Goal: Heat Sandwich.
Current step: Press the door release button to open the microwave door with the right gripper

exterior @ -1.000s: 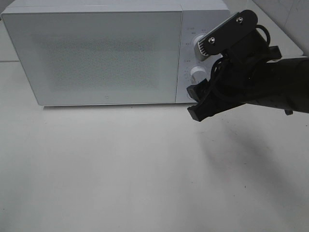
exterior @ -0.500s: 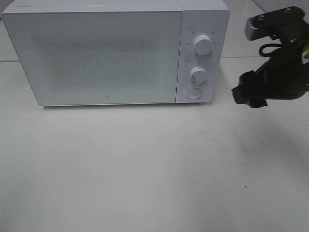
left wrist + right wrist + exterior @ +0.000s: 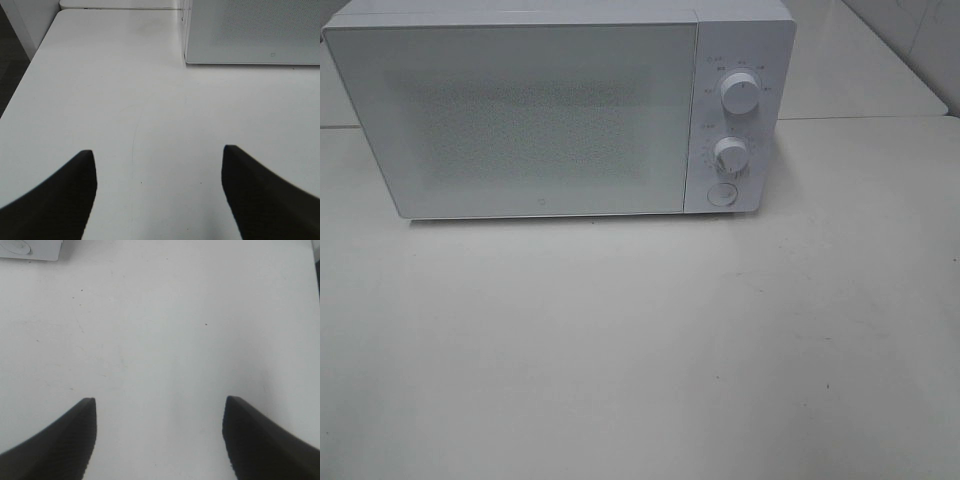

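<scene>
With left gripper [image 3: 157, 150] and right gripper [image 3: 160, 399] gaping empty, wait clear; leave shut microwave [image 3: 540, 110] ahead and its 2 dials [image 3: 741, 93] untouched; sandwich unseen.

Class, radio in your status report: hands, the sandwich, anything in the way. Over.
Left hand open, empty, over table. Right hand open, empty. Sandwich not in sight; microwave door shut. No obstruction seen.
</scene>
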{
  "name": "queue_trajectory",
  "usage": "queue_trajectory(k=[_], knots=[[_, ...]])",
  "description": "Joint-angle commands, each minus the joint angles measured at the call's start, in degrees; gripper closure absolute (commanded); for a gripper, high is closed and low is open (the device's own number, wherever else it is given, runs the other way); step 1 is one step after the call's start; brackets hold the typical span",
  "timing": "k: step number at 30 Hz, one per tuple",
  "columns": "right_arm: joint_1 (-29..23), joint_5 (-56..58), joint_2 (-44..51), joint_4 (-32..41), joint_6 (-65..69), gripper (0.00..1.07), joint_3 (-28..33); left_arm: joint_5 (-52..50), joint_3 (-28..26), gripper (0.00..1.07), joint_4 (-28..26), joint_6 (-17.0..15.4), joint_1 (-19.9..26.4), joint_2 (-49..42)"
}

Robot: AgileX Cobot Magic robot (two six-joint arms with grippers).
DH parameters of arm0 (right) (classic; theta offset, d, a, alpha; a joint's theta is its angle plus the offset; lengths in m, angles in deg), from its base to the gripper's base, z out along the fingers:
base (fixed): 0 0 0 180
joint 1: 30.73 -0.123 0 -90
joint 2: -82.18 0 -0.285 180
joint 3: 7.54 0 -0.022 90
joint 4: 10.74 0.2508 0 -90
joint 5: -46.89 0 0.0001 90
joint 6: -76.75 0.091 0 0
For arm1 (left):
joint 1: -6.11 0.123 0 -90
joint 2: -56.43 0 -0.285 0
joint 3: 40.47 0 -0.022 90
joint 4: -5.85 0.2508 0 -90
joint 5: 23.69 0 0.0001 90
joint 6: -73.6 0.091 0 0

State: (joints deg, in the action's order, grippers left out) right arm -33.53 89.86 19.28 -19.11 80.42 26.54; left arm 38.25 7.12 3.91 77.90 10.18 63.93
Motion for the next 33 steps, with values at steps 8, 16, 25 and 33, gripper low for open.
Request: queue_trajectory(k=[8,16,25,33], knots=[[0.86,11.4,22.75,1.95,-1.09,0.38,5.1,-0.74,0.06,0.39,-0.29,-0.52,0.17,-1.03],[0.86,17.36,38.39,1.89,-1.03,0.38,8.25,-0.74,0.06,0.39,-0.29,-0.52,0.17,-1.03],[0.86,18.28,51.11,1.78,-1.03,0.38,12.49,-0.74,0.06,0.39,-0.29,-0.52,0.17,-1.03],[0.86,18.11,57.01,1.78,-1.15,0.38,12.78,-0.74,0.06,0.39,-0.29,-0.52,0.17,-1.03]])
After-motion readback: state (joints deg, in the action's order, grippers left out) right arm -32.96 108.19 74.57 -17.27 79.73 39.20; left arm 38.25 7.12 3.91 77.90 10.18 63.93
